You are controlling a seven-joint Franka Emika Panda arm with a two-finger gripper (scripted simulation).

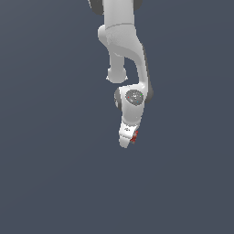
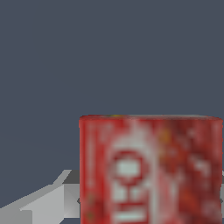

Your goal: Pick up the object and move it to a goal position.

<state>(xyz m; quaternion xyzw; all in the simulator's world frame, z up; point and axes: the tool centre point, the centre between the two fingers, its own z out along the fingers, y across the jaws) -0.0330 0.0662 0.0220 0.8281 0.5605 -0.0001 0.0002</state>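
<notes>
The arm (image 1: 123, 45) reaches down from the top of the exterior view, its hand (image 1: 126, 139) at its lowest end against plain grey-blue ground. The red block (image 1: 134, 136) sits at the hand's tip, on the side toward the exterior view's right, touching it. In the wrist view the block (image 2: 151, 170) fills much of the frame, white lettering on its face, a grey finger (image 2: 43, 201) beside it. The hand is clenched around the block.

A flat, even dark slate-blue backdrop (image 1: 50, 183) fills both views, evenly lit, with no visible furniture.
</notes>
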